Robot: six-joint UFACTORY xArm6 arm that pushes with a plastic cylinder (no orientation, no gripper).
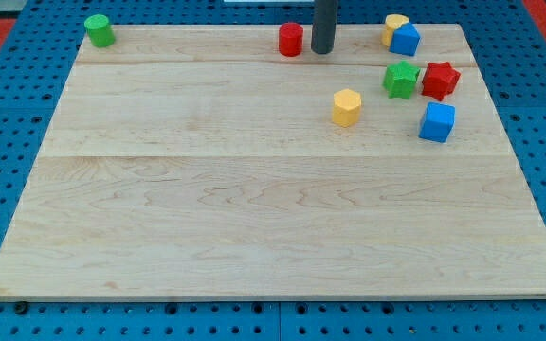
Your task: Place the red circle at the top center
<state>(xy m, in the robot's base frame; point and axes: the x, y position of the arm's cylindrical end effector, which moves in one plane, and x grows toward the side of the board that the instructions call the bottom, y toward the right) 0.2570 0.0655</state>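
The red circle (291,40), a short red cylinder, stands near the board's top edge, close to the middle. My tip (322,50) is just to its right, a small gap apart. The dark rod rises straight out of the view's top.
A green cylinder (99,30) sits at the top left corner. At the top right are a yellow block (395,26) touching a blue triangle (406,40), a green star (401,80), a red star (440,80), a blue cube (437,123) and a yellow hexagon (346,107). The wooden board (254,218) lies on a blue pegboard.
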